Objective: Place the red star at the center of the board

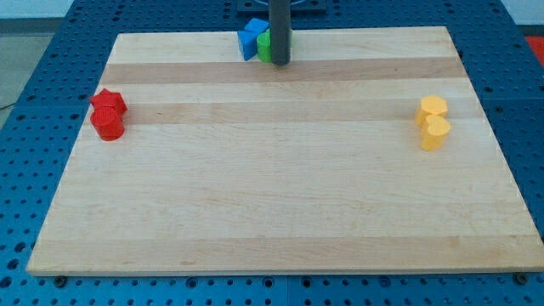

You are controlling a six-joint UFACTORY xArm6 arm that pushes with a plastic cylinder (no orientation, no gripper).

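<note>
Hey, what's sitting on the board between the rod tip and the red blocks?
Nothing: in the camera view, bare board runs from my tip to the red blocks.

The board (pixel 280 195) lies bare between the red blocks (pixel 108 114) at the view's left edge and the yellow blocks (pixel 433 122) at the right.

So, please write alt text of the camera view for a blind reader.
My tip rests at the board's top edge beside blue and green blocks. Two red blocks sit at the left edge, two yellow blocks at the right.
</note>
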